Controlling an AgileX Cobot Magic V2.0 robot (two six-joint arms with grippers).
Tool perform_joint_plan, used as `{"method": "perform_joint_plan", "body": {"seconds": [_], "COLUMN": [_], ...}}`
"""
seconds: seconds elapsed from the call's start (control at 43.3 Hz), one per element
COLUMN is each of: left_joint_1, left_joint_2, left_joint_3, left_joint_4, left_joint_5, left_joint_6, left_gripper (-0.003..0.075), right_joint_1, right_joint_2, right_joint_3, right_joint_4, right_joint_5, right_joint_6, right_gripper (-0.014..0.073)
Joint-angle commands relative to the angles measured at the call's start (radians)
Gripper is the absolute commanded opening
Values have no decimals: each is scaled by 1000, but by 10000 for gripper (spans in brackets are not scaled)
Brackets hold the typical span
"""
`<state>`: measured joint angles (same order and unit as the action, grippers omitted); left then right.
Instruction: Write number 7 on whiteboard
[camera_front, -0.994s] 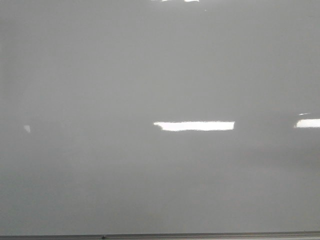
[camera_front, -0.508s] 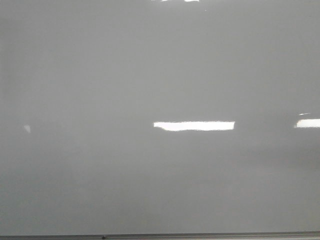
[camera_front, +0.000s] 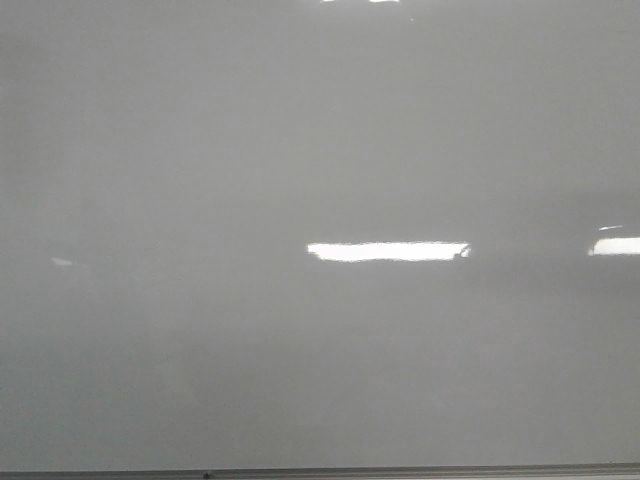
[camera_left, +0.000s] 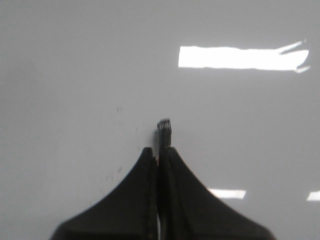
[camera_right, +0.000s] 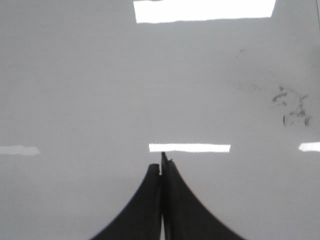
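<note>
The whiteboard (camera_front: 300, 150) fills the front view, glossy pale grey, and neither gripper shows there. No number 7 is in view on it. In the left wrist view my left gripper (camera_left: 159, 150) is shut on a thin dark marker (camera_left: 164, 127). Its ridged end sticks out past the fingertips, over the board (camera_left: 75, 75). In the right wrist view my right gripper (camera_right: 161, 167) is shut over the board (camera_right: 75, 90), and I see nothing held between its fingers.
A thin metal edge strip (camera_front: 320, 470) runs along the board's near side. Bright rectangular light reflections (camera_front: 388, 251) lie on the surface. Faint dark smudges (camera_right: 292, 107) mark the board off to one side of the right gripper.
The small reflection at the board's left has flattened and shifted slightly. A tiny dark notch now cuts the right end of the central glare. Nothing else differs.
</note>
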<state>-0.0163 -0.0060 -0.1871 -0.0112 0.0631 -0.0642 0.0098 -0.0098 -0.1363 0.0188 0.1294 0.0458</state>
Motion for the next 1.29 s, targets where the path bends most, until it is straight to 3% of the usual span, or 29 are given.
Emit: {"method": "perform_joint_plan", "body": {"seconds": [0.0,0.277,0.555,0.832,1.086,1.179,1.271], "left_joint_1": [-6,-6,-6,-6,-6,-6,-6], "left_joint_2": [31,213,371,428,461,473,489], "left_joint_3": [-171,-455,-529,-529,-529,-527,-527], "left_joint_4": [-9,-9,-9,-10,-10,-10,-10], "left_joint_5": [39,381,448,514,512,512,526], "left_joint_6": [-9,-3,-3,-3,-3,-3,5], "left_gripper": [-21,-21,-21,-21,-21,-20,-18], "right_joint_1": [-5,-5,-5,-5,-1,10,28], "right_joint_2": [-8,123,342,457,540,548,550], "right_joint_3": [-128,-422,-648,-634,-627,-627,-625], "right_joint_4": [-8,-8,-8,-7,7,9,9], "right_joint_5": [18,302,574,510,555,569,574], "right_joint_6": [-9,-9,-9,-9,-62,-80,-88], "right_gripper": [-69,-69,-69,-69,-60,15,178]}}
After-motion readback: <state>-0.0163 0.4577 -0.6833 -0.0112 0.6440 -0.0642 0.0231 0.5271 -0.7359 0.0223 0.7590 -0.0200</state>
